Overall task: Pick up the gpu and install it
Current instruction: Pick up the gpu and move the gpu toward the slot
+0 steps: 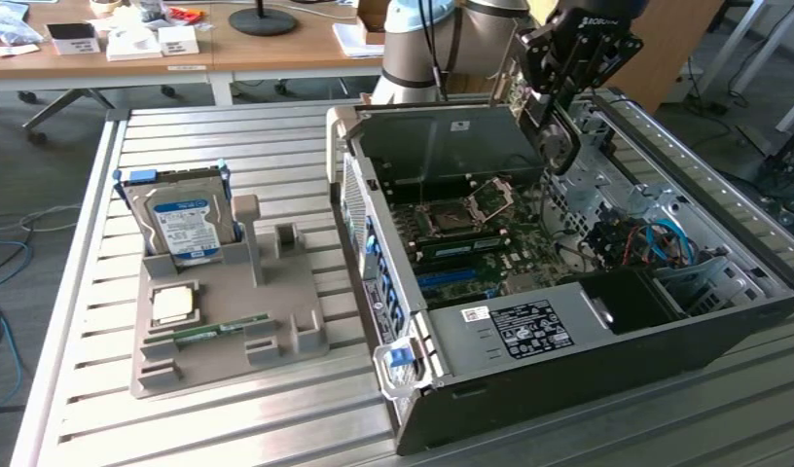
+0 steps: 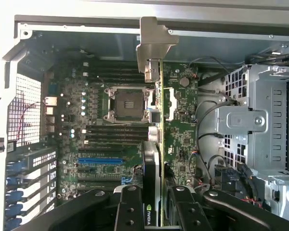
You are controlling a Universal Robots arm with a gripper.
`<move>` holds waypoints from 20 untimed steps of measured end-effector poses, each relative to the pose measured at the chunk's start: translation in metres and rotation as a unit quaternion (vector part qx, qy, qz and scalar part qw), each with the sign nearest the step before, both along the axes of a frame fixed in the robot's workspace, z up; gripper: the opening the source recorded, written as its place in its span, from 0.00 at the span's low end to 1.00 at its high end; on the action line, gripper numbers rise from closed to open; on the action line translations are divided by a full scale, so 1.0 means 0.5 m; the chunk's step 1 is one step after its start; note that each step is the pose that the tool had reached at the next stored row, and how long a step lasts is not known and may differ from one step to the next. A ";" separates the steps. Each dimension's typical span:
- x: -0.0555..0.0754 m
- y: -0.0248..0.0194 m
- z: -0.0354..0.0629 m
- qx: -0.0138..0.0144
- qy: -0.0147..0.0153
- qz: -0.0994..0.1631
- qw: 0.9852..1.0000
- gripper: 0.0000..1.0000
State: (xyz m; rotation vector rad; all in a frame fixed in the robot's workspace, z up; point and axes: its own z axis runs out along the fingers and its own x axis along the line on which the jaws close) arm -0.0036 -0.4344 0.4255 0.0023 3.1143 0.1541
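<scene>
Claw point(image 2: 156, 204) seemingly grips one gpu point(image 2: 153, 159) edge-on above one motherboard point(image 2: 72, 120).

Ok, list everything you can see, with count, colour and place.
computer case: one, black, open, exterior view's right
motherboard: one, green, inside the case
hard drive: one, silver, blue-white label, upright in holder
RAM stick: one, green, lying on the holder
square chip: one, silver, on the holder
holder: one, grey, exterior view's left
table: one, silver, slatted
gpu: one, green and black, held over the motherboard
hand: one, black, shut on the gpu
</scene>
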 end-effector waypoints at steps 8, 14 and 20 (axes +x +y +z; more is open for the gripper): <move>0.010 0.0000 0.000 0.000 0.000 0.000 1.000 0.27; 0.030 0.0001 -0.002 0.000 0.000 -0.003 1.000 0.27; 0.048 0.0000 -0.004 0.000 0.000 -0.011 1.000 0.27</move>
